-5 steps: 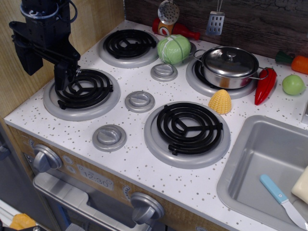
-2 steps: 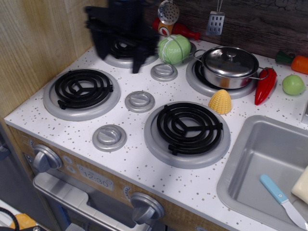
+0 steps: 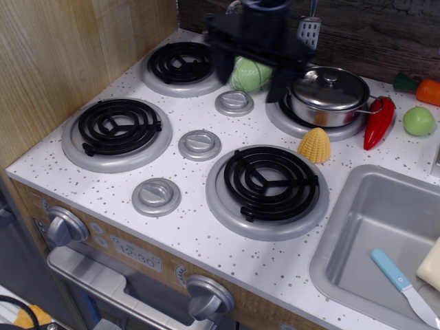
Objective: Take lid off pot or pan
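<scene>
While the white speckled countertop (image 3: 206, 240) takes up most of the view, its biggest vessel is the steel sink basin (image 3: 364, 227) at the right, which holds a blue-handled knife (image 3: 402, 282) and the corner of a pale block (image 3: 432, 265) cut off by the frame edge. Four coil burners sit on the counter, and on the back right one stands the pot (image 3: 328, 103), shiny and shallow, with the lid (image 3: 327, 87) seated flat on its rim, knob up; what the pot holds cannot be seen. Blurred and dark, the gripper (image 3: 256, 65) hangs over the back of the stove just left of the pot, in front of a green cabbage (image 3: 249, 74); one black finger reaches down beside the pot's left edge, and I cannot tell whether the jaws are spread or pressed together. A second ago the arm stood over the front left burner (image 3: 117, 130), then above the back left burner (image 3: 182, 63); it has since crossed to the pot's side. Pot, lid and food have not shifted. Around the pot lie a red pepper (image 3: 377, 124), a yellow corn piece (image 3: 315, 146) and a green apple (image 3: 419, 120). Three small grey discs (image 3: 199, 144) sit between the burners.
</scene>
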Robot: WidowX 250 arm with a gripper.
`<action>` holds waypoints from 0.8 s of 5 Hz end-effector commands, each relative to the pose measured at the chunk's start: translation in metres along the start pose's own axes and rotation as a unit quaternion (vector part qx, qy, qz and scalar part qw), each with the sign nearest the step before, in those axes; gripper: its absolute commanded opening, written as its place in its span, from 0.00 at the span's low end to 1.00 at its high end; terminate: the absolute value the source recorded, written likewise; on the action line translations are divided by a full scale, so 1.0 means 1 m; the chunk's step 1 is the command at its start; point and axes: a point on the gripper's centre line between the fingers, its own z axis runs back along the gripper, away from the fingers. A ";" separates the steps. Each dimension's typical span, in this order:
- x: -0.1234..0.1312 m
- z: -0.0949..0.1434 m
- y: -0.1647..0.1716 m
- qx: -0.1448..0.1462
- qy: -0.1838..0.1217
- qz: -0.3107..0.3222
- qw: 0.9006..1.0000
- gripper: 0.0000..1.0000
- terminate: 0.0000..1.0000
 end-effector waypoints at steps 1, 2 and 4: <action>0.028 0.009 -0.031 -0.006 -0.053 0.003 0.999 1.00 0.00; 0.046 0.003 -0.041 -0.012 -0.065 -0.006 0.998 1.00 0.00; 0.081 -0.027 -0.053 -0.044 -0.096 -0.030 0.994 1.00 0.00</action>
